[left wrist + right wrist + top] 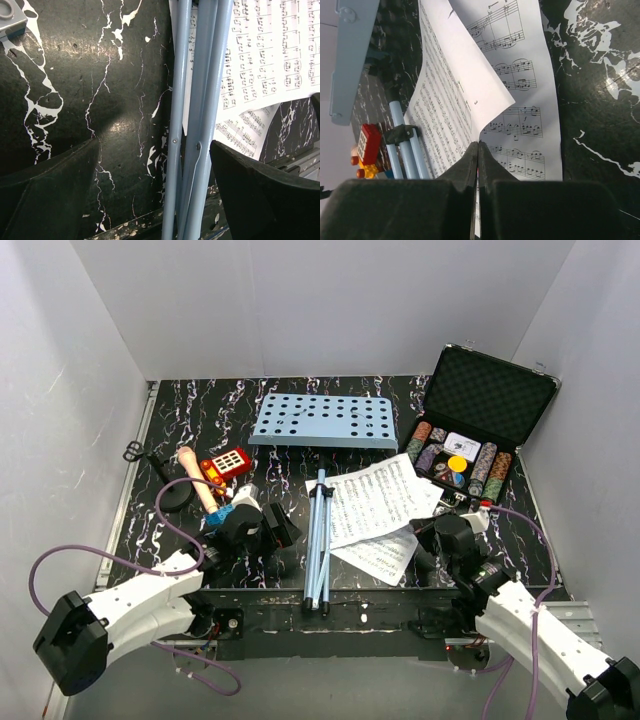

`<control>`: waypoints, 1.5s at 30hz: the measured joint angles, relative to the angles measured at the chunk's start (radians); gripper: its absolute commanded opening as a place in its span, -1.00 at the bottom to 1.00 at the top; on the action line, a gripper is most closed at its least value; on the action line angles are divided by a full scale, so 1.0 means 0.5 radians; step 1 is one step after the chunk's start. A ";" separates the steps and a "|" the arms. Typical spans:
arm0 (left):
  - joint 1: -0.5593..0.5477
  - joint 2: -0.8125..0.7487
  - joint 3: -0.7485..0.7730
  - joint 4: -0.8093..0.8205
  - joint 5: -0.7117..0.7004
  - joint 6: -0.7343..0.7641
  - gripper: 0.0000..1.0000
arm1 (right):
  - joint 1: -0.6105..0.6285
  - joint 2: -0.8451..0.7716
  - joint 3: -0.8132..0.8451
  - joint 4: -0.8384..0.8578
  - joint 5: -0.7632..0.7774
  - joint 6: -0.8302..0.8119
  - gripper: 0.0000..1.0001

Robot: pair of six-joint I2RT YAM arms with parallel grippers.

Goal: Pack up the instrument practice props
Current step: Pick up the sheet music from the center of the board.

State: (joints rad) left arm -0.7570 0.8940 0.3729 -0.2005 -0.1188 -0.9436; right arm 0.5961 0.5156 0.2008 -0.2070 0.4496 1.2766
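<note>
- The right gripper (477, 145) had its fingers pressed together, apparently pinching the near edge of the upper sheet-music page (455, 100). That page curled up off the lower page (530, 100).
- The left gripper (152, 145) had its fingers wide apart and gripped nothing. They straddled the folded tripod legs (200, 100), which sat closer to its right finger.
- The legs ran lengthwise away from the arm bases, so closing would likely have caught them across their narrow side.
- From above, the legs lay between the arms, with the left arm nearer. The perforated desk (322, 420) lay at their far end, and the pages touched their right side.
- The microphone (186, 458) stood well off to the left.
</note>
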 measured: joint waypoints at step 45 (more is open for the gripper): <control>0.000 0.075 0.005 0.006 0.008 0.008 0.87 | -0.050 0.214 0.059 -0.145 -0.241 -0.085 0.35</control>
State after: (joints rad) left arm -0.7570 0.9314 0.3752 -0.1974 -0.1150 -0.9394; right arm 0.5709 0.6228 0.2302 -0.2794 0.3290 1.2339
